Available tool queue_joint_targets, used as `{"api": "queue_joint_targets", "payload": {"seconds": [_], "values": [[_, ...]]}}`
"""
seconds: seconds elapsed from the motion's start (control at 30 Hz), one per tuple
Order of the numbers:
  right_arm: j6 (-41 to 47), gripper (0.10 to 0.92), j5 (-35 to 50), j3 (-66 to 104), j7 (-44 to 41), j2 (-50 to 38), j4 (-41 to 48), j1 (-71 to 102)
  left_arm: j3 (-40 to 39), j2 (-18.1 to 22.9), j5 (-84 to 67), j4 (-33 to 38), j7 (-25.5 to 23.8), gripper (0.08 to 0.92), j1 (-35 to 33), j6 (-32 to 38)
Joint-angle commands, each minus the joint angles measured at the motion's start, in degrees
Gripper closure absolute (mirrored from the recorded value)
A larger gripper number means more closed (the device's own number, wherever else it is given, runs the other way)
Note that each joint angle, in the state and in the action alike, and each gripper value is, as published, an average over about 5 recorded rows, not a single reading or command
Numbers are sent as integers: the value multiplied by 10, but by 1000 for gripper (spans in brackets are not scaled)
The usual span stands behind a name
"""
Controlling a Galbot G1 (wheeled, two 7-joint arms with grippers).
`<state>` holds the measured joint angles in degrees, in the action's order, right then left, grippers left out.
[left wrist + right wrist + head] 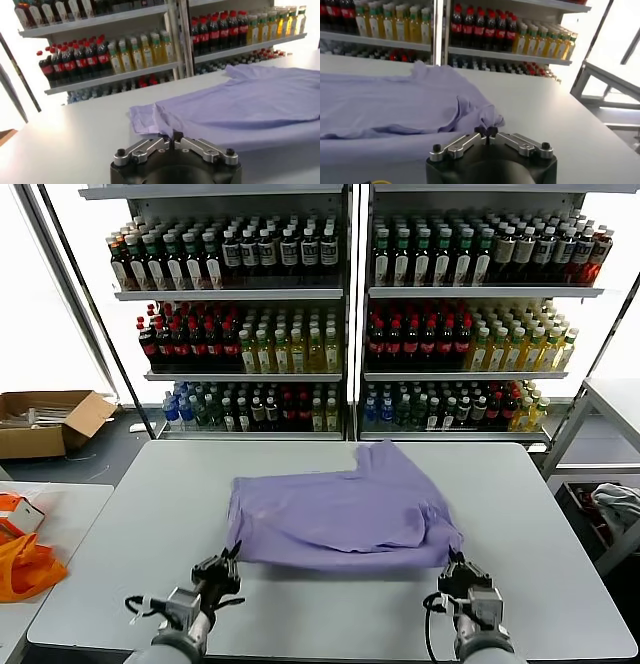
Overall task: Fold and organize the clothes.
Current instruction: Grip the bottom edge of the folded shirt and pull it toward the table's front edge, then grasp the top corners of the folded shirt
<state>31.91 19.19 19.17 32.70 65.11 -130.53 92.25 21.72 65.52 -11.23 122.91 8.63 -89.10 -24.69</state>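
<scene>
both fingers clamped on shirt [345,509] near-edge corners: left gripper [228,562], right gripper [455,562]. lower evenly, carry hem toward worktop [100,584] near edge, keep taut.

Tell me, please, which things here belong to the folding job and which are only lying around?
Part of the job:
- lavender T-shirt, spread on the grey table
- left tool, shut on the shirt's near left corner
- right tool, shut on its near right corner

Just lying about:
- orange bag on the side table
- cardboard box on the floor
- bottle shelves
</scene>
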Motion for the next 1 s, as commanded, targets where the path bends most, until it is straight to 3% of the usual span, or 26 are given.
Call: {"api": "queue_joint_targets", "payload": {"seconds": [0.03, 0.17, 0.27, 0.6, 0.8, 0.93, 1.0], "values": [[7, 910, -8, 2, 22, -11, -47, 75, 24, -3, 24, 65, 3, 900, -136, 17], [11, 863, -7, -6, 19, -11, -54, 82, 20, 10, 31, 59, 1, 896, -130, 16], [12, 777, -10, -12, 21, -7, -51, 82, 8, 22, 37, 54, 0, 853, -131, 18], [-13, 491, -9, -19, 45, -5, -63, 144, 7, 44, 45, 32, 7, 565, -97, 19], [-52, 318, -4, 22, 39, 8, -90, 117, 41, 53, 31, 62, 9, 392, -46, 23], [-121, 224, 6, 110, -15, 19, -40, 18, 75, 51, 10, 68, -10, 279, 10, 51], [-143, 209, 20, 156, -81, 7, -9, -31, 96, 41, -3, 61, -27, 227, 38, 61]]}}
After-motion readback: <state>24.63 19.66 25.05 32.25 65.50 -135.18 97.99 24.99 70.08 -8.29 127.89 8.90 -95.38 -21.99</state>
